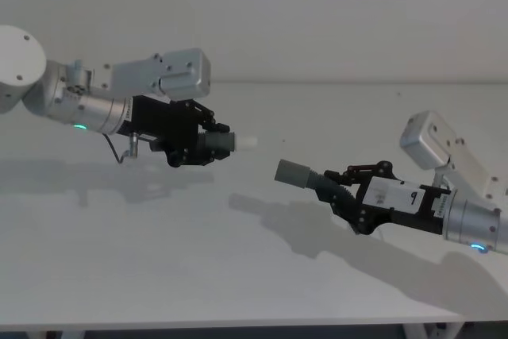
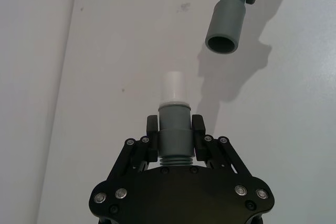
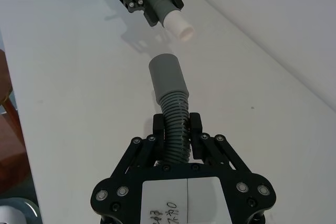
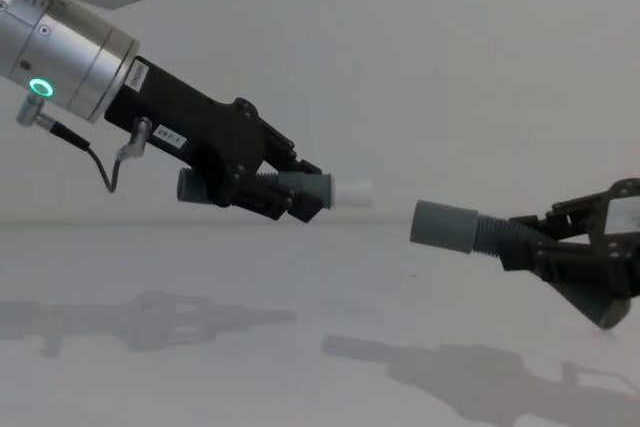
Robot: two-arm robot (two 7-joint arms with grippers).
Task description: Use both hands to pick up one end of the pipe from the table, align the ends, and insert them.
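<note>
Above the surface, your left gripper clamps the white-tipped pipe piece; your right gripper clamps the collared piece, ends facing, apart.

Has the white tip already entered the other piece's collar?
No. In the chest view the white tip and the grey collar are apart, with a clear gap between them.

White table, smooth, plain; surface carries shadows, small dark speck

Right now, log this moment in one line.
left hand: holds white-tipped pipe | right hand: holds collared pipe | ends apart, both above table
</note>
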